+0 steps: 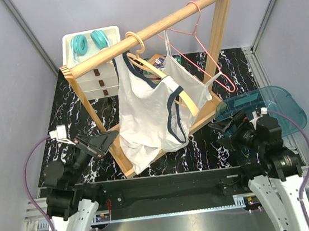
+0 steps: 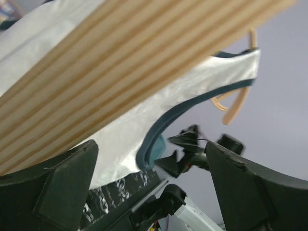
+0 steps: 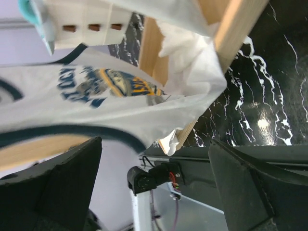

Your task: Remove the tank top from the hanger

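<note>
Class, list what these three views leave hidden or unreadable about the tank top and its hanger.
- Top view: one arm of the wooden hanger is hidden under the tank top.
- Left wrist view: a rack beam close to the lens blocks most of the garment.
- Right wrist view: the chest print is too blurred to read, and the picture's left edge cuts the garment off.

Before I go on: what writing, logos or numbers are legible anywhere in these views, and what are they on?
Printed graphic on the white tank top with navy trim: navy lettering around a blue and yellow emblem, too blurred and angled to read.
Top external and left wrist views: no readable word, label or number on anything.
</note>
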Controlling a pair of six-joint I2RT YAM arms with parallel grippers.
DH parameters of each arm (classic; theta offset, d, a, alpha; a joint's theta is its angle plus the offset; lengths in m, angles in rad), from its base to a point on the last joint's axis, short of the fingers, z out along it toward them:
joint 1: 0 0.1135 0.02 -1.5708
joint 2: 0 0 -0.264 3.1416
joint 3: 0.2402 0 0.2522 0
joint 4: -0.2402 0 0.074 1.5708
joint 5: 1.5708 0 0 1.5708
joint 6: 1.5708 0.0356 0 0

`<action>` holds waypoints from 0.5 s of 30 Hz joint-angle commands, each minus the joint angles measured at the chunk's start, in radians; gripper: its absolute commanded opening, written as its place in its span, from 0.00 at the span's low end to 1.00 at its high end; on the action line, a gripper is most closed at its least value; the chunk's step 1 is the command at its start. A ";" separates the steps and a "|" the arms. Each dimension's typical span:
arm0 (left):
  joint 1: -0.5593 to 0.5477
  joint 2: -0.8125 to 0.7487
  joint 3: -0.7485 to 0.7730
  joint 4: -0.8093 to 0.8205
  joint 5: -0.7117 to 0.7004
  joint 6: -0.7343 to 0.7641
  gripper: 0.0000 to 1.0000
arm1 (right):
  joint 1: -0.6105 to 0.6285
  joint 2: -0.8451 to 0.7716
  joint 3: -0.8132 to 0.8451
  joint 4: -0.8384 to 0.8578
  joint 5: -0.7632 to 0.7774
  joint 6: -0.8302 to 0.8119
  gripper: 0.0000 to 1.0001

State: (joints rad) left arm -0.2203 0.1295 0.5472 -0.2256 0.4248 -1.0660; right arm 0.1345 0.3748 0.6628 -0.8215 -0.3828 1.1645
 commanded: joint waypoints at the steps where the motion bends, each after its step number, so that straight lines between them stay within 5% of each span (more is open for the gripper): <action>1: 0.002 0.108 0.153 -0.294 -0.067 0.051 0.99 | -0.006 -0.027 0.212 -0.111 0.033 -0.251 1.00; 4: 0.004 0.157 0.248 -0.417 -0.074 0.063 0.99 | -0.006 0.013 0.373 -0.072 -0.039 -0.368 1.00; 9: 0.004 0.171 0.266 -0.388 -0.080 0.011 0.99 | -0.006 0.267 0.664 -0.062 -0.197 -0.566 1.00; 15: 0.002 0.300 0.377 -0.307 0.101 0.116 0.99 | -0.004 0.543 0.997 -0.123 -0.277 -0.675 1.00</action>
State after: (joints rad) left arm -0.2211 0.3344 0.8051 -0.5915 0.3935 -1.0351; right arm 0.1345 0.7567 1.5326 -0.9142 -0.5659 0.6212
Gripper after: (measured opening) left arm 0.987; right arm 0.994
